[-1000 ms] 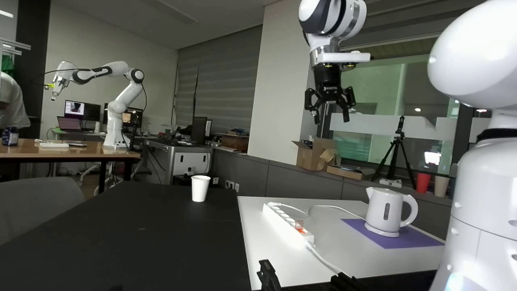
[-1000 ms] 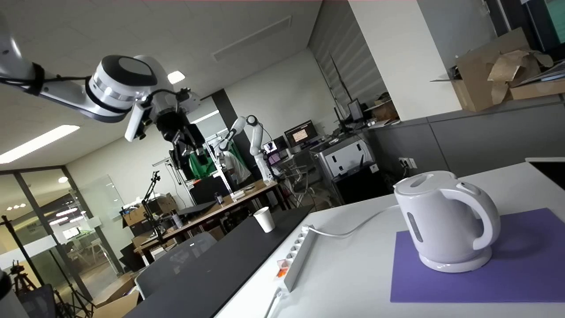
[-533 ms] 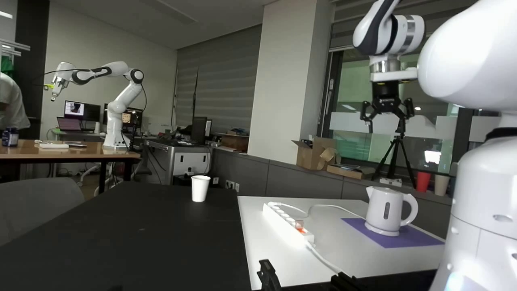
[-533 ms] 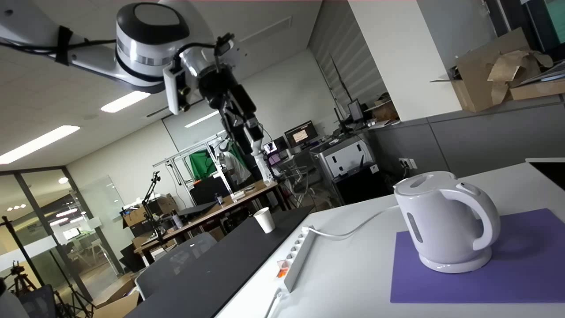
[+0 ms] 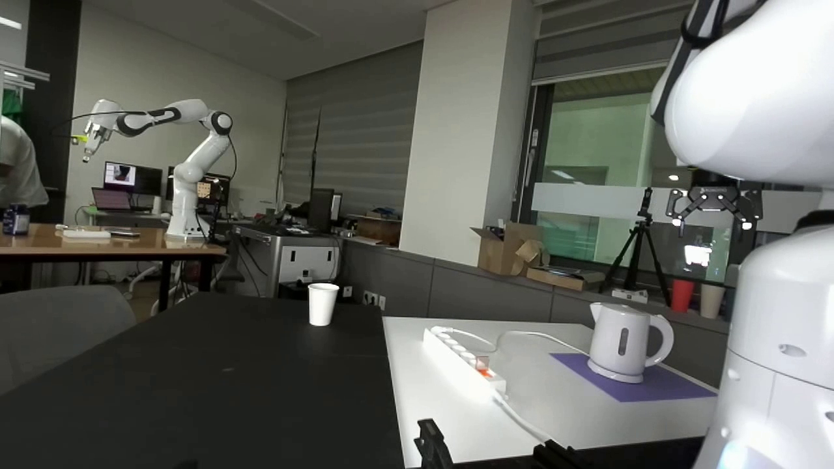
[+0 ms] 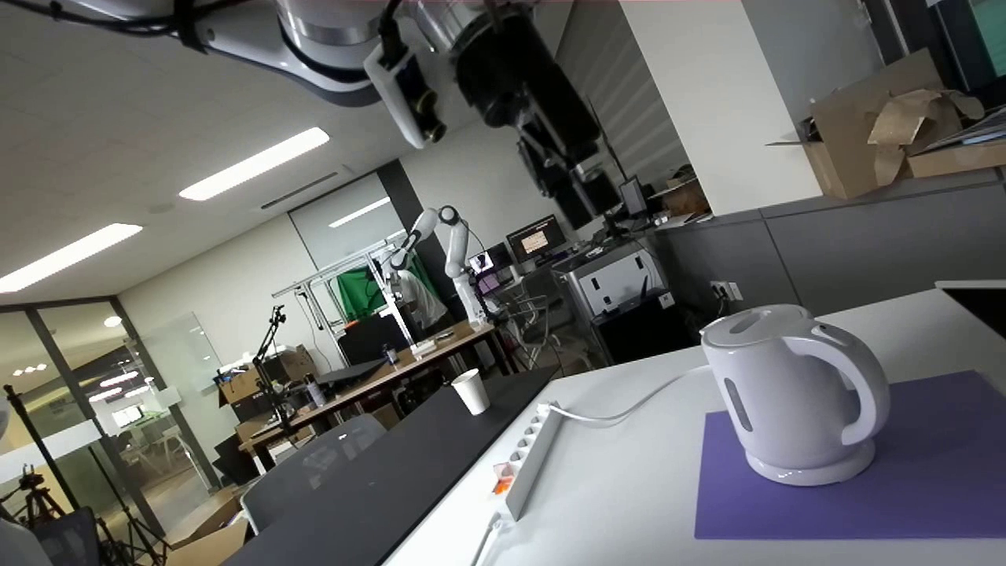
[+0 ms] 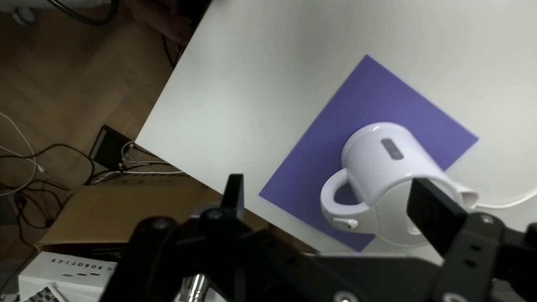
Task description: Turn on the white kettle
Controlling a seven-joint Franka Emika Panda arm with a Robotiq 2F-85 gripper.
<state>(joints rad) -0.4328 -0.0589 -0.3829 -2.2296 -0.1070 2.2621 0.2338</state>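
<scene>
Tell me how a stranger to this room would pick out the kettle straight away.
Find the white table, the one right beside a long black tabletop. On it lies a flat purple sheet, and the white kettle stands upright on that sheet. Its loop handle and narrow grey window set it apart from the long, low white power strip on the same table.

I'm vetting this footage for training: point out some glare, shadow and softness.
Wrist view: gripper dark, soft-edged; in an exterior view, power strip washed out along one side; in an exterior view, faint shadow on purple mat beside white kettle.
</scene>
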